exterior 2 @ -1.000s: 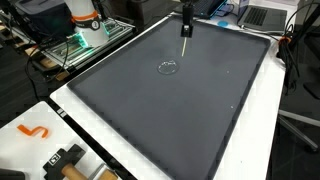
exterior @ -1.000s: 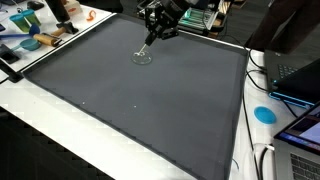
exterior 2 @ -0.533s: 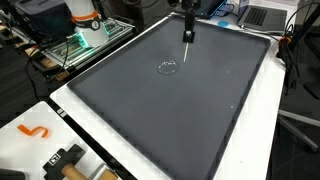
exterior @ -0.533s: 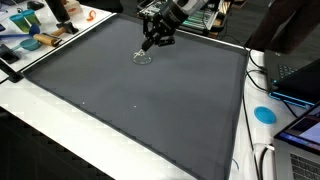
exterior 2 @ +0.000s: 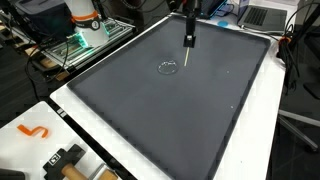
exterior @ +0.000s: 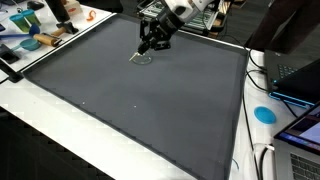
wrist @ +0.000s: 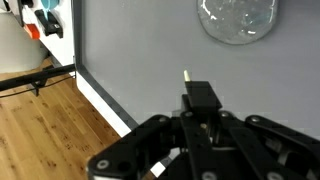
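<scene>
A clear round glass object lies on the dark grey mat [exterior: 150, 110], seen in both exterior views [exterior: 142, 57] [exterior 2: 167, 68] and at the top of the wrist view [wrist: 238, 18]. My gripper [exterior: 152, 42] [exterior 2: 188, 32] hangs over the mat's far part, shut on a thin pale stick [exterior 2: 187, 58] that points downward. In the wrist view the gripper [wrist: 200, 108] fills the bottom, and the stick's pale tip [wrist: 186, 75] pokes out past a black piece, short of the glass object. Whether the tip touches the mat is unclear.
A white table border [exterior 2: 150, 150] frames the mat. A blue disc [exterior: 264, 113] and laptops [exterior: 300, 75] sit at one side, small colourful items [exterior: 35, 35] at another. An orange hook [exterior 2: 33, 130] and a black tool [exterior 2: 65, 160] lie on a separate white table. Wooden floor [wrist: 50, 130] lies beyond the edge.
The gripper has come down with the stick, closer to the mat and beside the clear glass object. The glass object has not moved.
</scene>
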Motion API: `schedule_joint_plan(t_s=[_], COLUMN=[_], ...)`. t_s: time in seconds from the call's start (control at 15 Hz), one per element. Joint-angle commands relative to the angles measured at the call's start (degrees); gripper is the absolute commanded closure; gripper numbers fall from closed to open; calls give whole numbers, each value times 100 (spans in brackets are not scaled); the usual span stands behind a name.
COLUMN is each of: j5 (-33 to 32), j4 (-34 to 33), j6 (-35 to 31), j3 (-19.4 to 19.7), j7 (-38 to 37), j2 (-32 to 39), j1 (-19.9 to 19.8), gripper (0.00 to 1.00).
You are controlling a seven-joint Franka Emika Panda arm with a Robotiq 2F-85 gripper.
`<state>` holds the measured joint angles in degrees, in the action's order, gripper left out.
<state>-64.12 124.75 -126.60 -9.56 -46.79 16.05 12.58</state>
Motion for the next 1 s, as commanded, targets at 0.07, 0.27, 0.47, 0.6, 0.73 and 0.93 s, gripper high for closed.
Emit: schedule_joint_plan(t_s=[0.07,0.27,0.47,0.6,0.73,0.93], j5=[-261,-322,-339,-328,-320,-308], j4=[-114,-133,-170,-187,-204,-218], j6=[160,161,151,103,58,12], j3=[61,63,69,78,88,110], j7=[-228,-270,-304,-314,-306,-293], j2=[182,227,291,321,336,334], j1=[100,96,84,67,51,27], gripper=[97,97,97,97,97,97])
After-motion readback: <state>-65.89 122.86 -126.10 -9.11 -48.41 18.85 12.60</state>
